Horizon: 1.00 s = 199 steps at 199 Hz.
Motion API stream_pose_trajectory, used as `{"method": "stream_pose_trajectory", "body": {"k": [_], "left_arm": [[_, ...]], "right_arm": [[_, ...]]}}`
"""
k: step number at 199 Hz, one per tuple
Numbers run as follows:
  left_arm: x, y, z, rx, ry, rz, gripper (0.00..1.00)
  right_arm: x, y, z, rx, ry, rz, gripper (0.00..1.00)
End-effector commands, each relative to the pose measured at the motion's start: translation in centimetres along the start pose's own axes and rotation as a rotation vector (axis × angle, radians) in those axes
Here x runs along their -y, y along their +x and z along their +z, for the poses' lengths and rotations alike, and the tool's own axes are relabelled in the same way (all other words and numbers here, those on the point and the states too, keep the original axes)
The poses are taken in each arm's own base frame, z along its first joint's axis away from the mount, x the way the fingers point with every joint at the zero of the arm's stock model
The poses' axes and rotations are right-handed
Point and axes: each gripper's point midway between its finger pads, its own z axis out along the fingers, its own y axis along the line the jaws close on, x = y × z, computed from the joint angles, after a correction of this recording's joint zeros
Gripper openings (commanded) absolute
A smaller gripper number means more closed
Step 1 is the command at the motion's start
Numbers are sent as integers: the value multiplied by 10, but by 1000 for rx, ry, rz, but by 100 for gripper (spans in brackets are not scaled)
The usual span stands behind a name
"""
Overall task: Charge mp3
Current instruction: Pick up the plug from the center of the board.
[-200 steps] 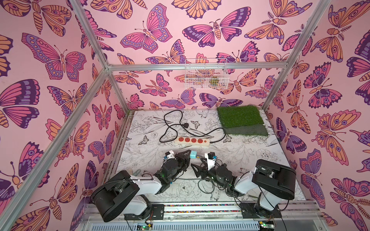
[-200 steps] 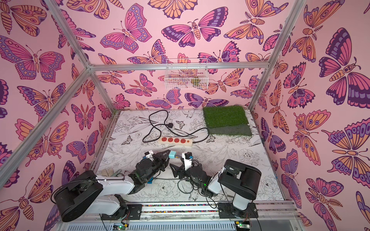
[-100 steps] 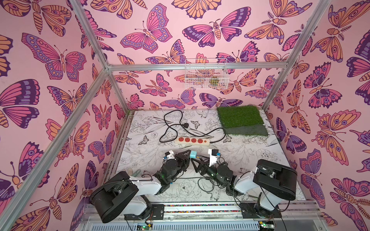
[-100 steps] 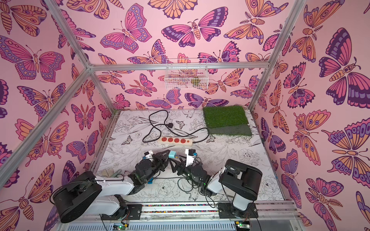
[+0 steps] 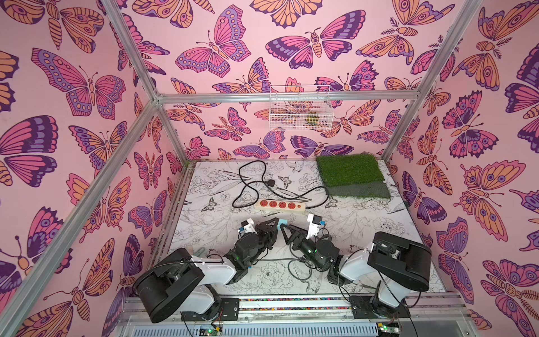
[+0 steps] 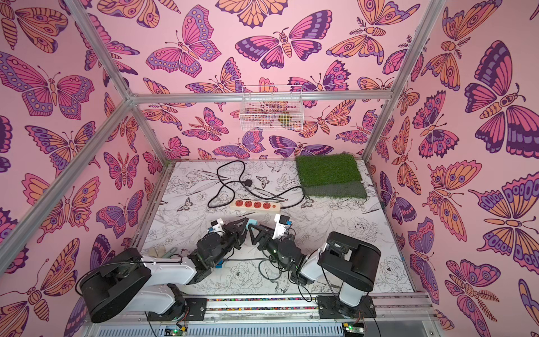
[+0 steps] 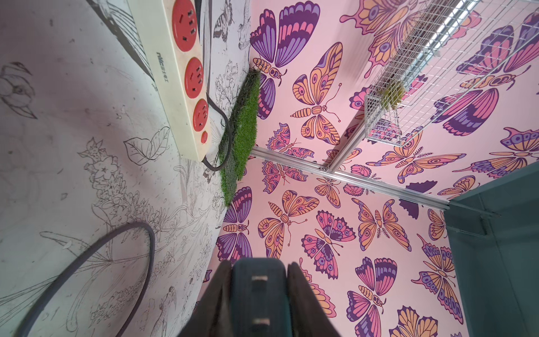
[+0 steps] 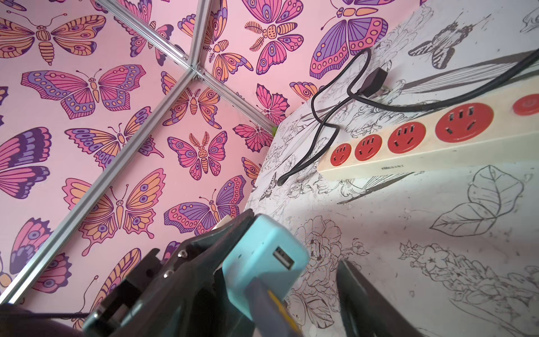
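Teal-wise: clamping charger cube (image 8: pixel 256 253) in left gripper (image 5: pixel 275 227), hovering right gripper (image 5: pixel 287 232) part-open, empty; expecting mp3 light, slick, pinching its edges.

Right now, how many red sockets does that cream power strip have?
4, in one row along the power strip: the end socket, the second, the third and the fourth, beside the small red button at the cord end. None looks hidden.
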Motion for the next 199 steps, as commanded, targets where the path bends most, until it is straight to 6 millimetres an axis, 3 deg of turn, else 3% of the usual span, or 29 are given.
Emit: {"method": "stream_pose_trajectory", "body": {"k": [1, 66, 199], "left_arm": [[6, 2, -2, -6, 39, 22, 0], [13, 4, -3, -19, 73, 49, 0], [10, 6, -3, -24, 90, 54, 0]], "right_arm": [[-7, -9, 6, 38, -17, 98, 74], [-21, -8, 14, -2, -74, 180, 68], [-17, -11, 21, 3, -69, 234, 54]]}}
